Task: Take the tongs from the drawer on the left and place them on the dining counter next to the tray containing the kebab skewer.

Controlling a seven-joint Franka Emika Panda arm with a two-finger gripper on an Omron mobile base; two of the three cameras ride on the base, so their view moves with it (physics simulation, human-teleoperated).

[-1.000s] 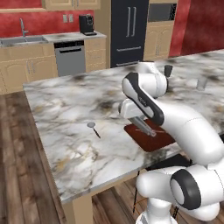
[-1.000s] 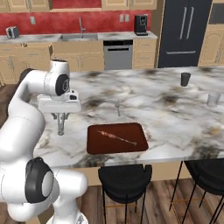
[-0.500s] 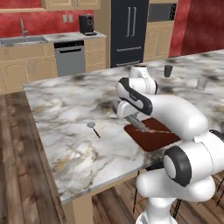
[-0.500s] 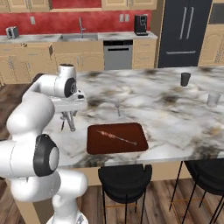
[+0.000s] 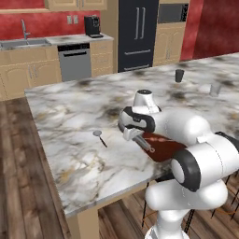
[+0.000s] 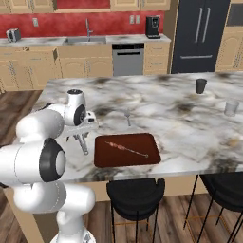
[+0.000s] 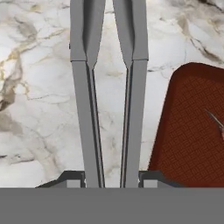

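Veined white-grey marble dining counter (image 7: 39,109) spreads beneath the hand. Leftmost over it in the hand view hang the slim grey metal tongs (image 7: 109,100), two long narrow arms running straight out from the two-finger gripper (image 7: 111,183), whose dark fingertips (image 7: 72,178) pinch them at the near end (the arms stand slightly apart all the way). Just to the right lies the dark reddish-brown shallow tray (image 7: 188,127) holding the thin kebab skewer (image 7: 215,120). The tongs' long axis runs roughly parallel to the tray's near edge, over bare marble, so moving over to the tray still remains.
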